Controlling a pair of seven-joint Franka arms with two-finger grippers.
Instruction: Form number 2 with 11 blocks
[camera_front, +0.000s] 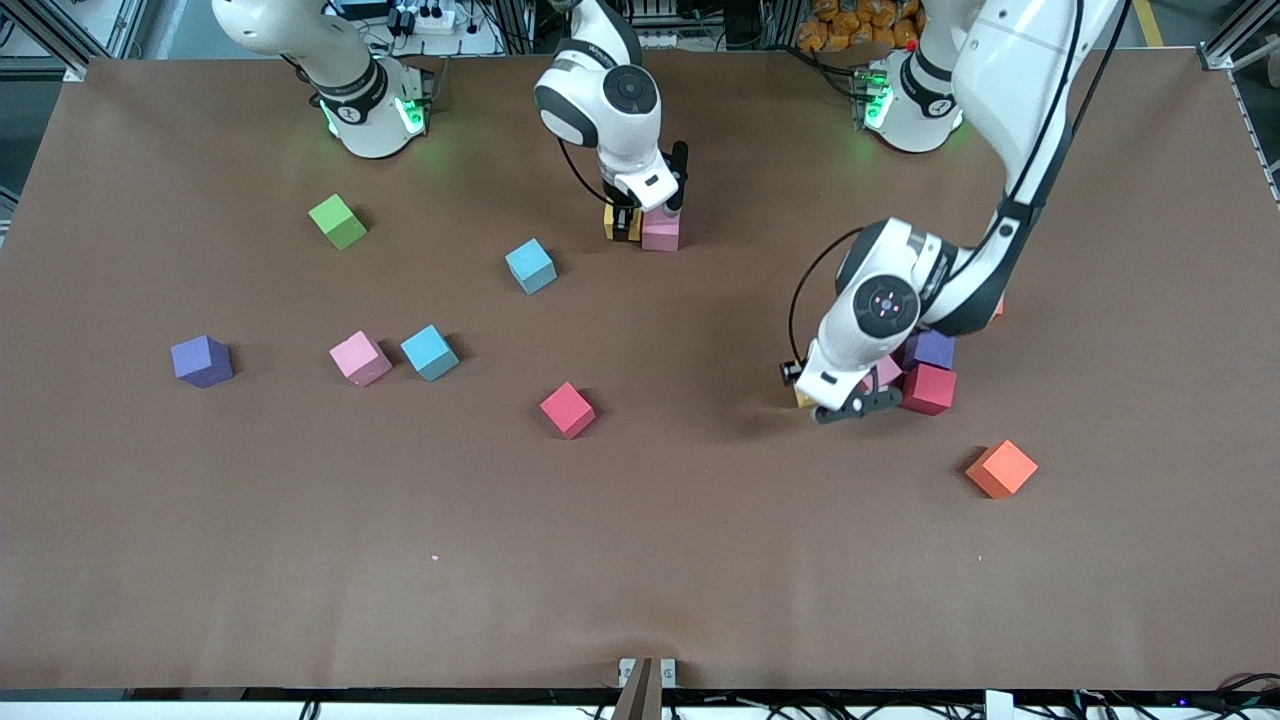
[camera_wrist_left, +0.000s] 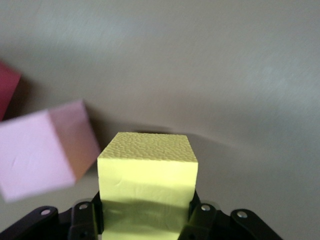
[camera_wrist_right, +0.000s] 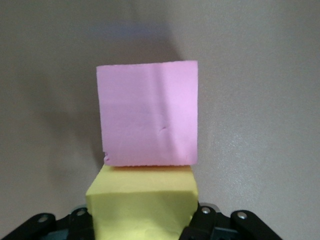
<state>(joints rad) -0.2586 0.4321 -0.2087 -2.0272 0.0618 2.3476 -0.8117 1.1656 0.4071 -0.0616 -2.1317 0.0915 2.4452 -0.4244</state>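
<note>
The left gripper (camera_front: 838, 405) is low at the tabletop (camera_front: 700, 520), its fingers (camera_wrist_left: 202, 215) drawn in on a small matte yellow cube (camera_wrist_left: 147, 182); in the front view only a sliver of that cube (camera_front: 803, 398) shows under the wrist. Near it is a tight cluster: a pink cube (camera_front: 886, 371), seen tilted in the left wrist view (camera_wrist_left: 45, 152), a dark red cube (camera_front: 928, 389) and a purple cube (camera_front: 931, 348) just beside the red one and farther from the front camera. A small orange cube (camera_front: 1001, 468) lies near this cluster, nearer to the front camera than the red cube and toward the left arm's end of the tabletop. The right gripper (camera_front: 627, 222) is down on the tabletop well apart from the cluster, toward the right arm's end, its fingers (camera_wrist_right: 202, 220) closed on a second yellow cube (camera_wrist_right: 142, 207), which touches another pink cube (camera_front: 660, 231). Loose toward the right arm's end lie a light blue cube (camera_front: 530, 265), a second light blue cube (camera_front: 430, 352) just beside a third pink cube (camera_front: 360, 358), a second red cube (camera_front: 567, 410), a second purple cube (camera_front: 202, 361) and a green cube (camera_front: 338, 221). No finished digit 2 shows among the cubes.
</note>
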